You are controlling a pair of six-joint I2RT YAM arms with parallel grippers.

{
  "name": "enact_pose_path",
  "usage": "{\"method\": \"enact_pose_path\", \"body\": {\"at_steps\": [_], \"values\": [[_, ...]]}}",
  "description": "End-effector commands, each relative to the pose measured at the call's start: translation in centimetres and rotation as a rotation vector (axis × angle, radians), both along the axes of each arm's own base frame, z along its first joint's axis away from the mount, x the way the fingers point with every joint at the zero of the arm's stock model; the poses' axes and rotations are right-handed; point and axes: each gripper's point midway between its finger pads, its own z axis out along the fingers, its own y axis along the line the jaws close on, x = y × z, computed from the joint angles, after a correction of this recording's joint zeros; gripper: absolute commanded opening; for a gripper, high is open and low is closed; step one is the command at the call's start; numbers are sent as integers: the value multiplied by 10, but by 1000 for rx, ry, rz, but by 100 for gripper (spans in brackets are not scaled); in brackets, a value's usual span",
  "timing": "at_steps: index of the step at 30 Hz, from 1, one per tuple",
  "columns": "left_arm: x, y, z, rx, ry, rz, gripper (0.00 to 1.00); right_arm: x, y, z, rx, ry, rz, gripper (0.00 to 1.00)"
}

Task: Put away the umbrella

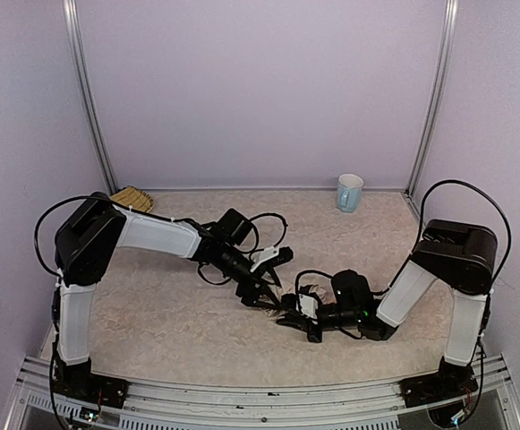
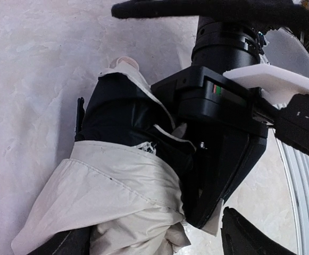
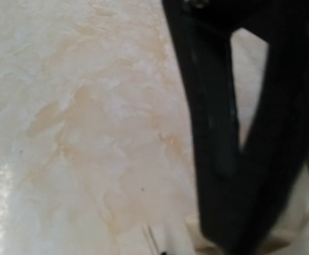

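Left claw (image 1: pixel 273 279) is spread wide, umbrella (image 2: pixel 117 196) sitting between its jaws. Right claw (image 1: pixel 294 318) is pressed shut against it. Looks light, floppy and slippery, so I'd squeeze the bunched middle, not the loose edges.

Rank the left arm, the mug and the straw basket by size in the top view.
Left arm, by far the largest.
Mug and straw basket look about alike; the arm hides part of the basket, so I won't rank them.

Likely lab test booth: lilac walls (image 1: pixel 260 90), aluminium rails (image 1: pixel 88 90).
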Motion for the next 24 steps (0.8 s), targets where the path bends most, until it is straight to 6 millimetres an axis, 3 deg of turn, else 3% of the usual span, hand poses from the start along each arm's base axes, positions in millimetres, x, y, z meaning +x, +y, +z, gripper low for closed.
{"method": "enact_pose_path", "body": {"at_steps": [1,3,5,11,17,24], "values": [[17,-1,22,-84,-62,96,82,-33,-24,-51,-164,175,47,0],[6,3,44,-156,-73,56,82,-33,-24,-49,-159,176,47,0],[-1,8,51,-170,-74,26,80,-32,-24,-49,-159,176,42,0],[2,13,34,-73,-83,16,71,-30,-24,-45,-148,174,33,0],[22,11,28,-93,-341,96,80,-29,-23,-35,-124,171,32,0],[15,16,42,-172,-609,97,88,-26,-21,-21,-86,168,32,0]]}}
